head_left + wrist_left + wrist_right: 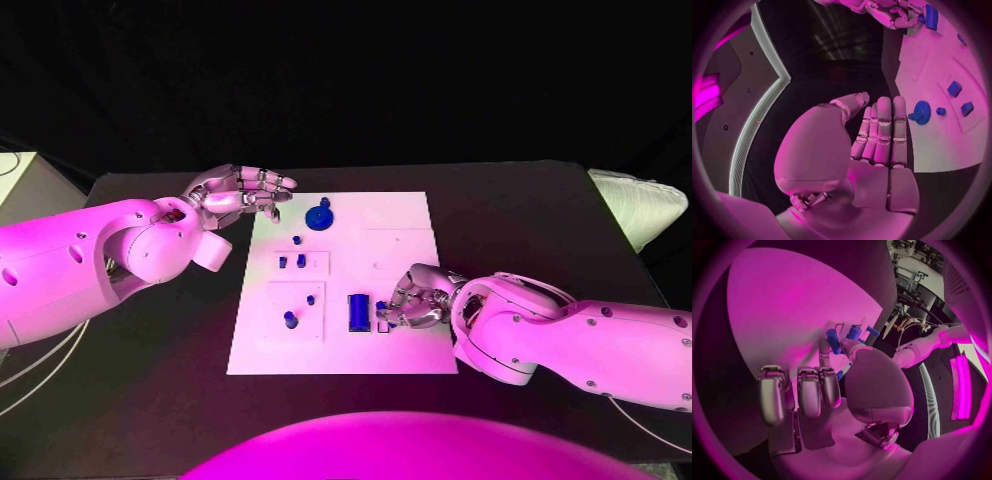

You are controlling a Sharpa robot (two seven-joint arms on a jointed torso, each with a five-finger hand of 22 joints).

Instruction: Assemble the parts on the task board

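right hand (411,300) pinches one small blue part (382,309) | left hand (238,190) spread, holds nothing | one task board (389,215)

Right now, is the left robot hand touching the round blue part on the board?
Apart. The left wrist view shows white board between the left robot hand fingertips and the round blue part.

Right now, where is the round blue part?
In the head view the round blue part lies at the far edge of the task board, just right of the left hand, which hovers open beside it.
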